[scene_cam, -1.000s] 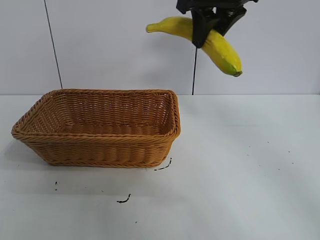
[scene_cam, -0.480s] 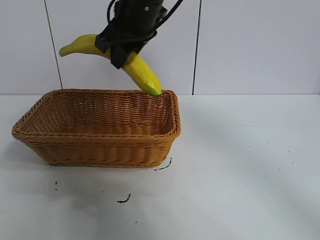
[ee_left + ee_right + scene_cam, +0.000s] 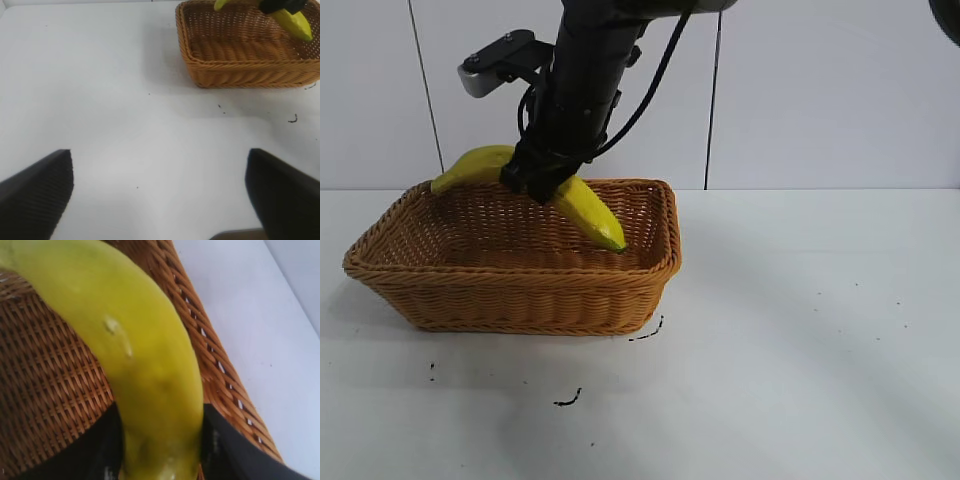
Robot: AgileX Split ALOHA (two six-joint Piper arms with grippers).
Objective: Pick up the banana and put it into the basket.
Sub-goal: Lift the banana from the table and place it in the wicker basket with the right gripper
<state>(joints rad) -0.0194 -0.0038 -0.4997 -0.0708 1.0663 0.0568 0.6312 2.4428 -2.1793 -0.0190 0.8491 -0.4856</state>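
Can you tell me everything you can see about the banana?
The banana is long, curved and bright yellow, with smooth skin and a greenish tip. The right hand is shut around its middle and holds it tilted: the greenish tip points down inside the basket, while the other end sticks up over the far rim. It hangs above the woven bottom; whether the tip touches the wicker can't be seen. Only the hand's dark fingers clearly touch it.

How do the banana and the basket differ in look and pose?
The banana is smooth, curved and bright yellow; the basket is woven, rectangular and tan-orange. The banana hangs tilted in the right gripper, its tip dipping inside; the basket rests flat on the table. The banana is shorter than the basket.
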